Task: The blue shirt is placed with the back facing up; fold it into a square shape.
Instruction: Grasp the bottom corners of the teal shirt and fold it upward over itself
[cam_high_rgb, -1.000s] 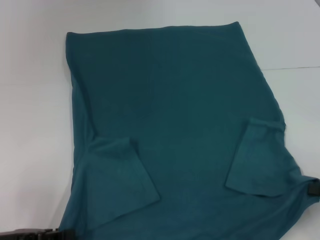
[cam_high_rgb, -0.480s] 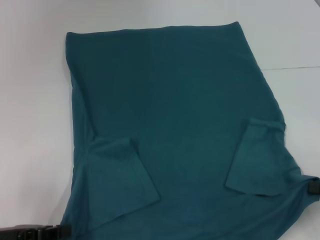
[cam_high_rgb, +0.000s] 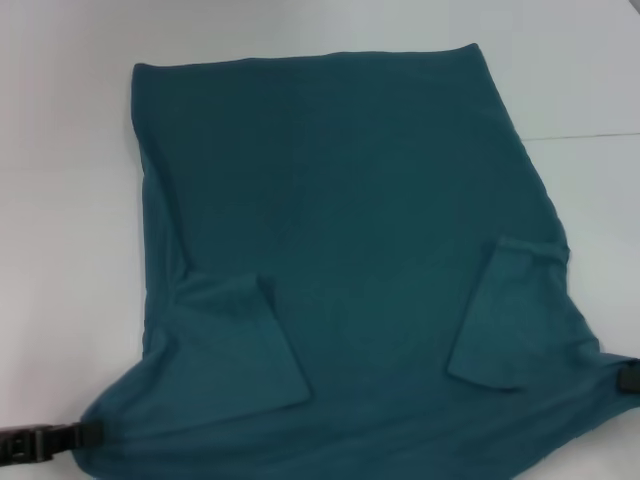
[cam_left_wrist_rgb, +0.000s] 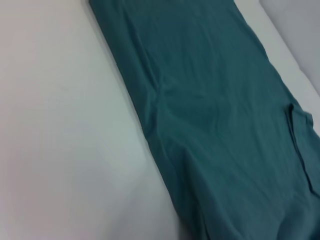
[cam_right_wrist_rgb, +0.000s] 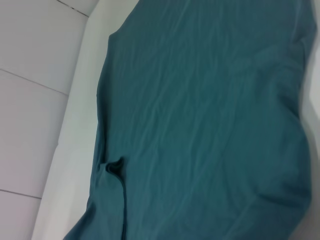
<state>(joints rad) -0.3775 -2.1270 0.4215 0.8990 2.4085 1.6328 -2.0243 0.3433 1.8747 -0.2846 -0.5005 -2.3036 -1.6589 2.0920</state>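
The left gripper (cam_high_rgb: 85, 435) pinches the blue shirt (cam_high_rgb: 340, 260) at its near left corner, the cloth drawn out toward it. The right gripper (cam_high_rgb: 622, 379) meets the near right corner, though its grip cannot be made out. The shirt lies plain side up on the white table (cam_high_rgb: 60, 250), both sleeves folded inward over the back.

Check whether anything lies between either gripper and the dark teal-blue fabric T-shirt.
Nothing visible does. The left gripper is at the near left corner of the dark teal-blue fabric T-shirt, the right gripper at its near right edge, both against the cloth on the white table.
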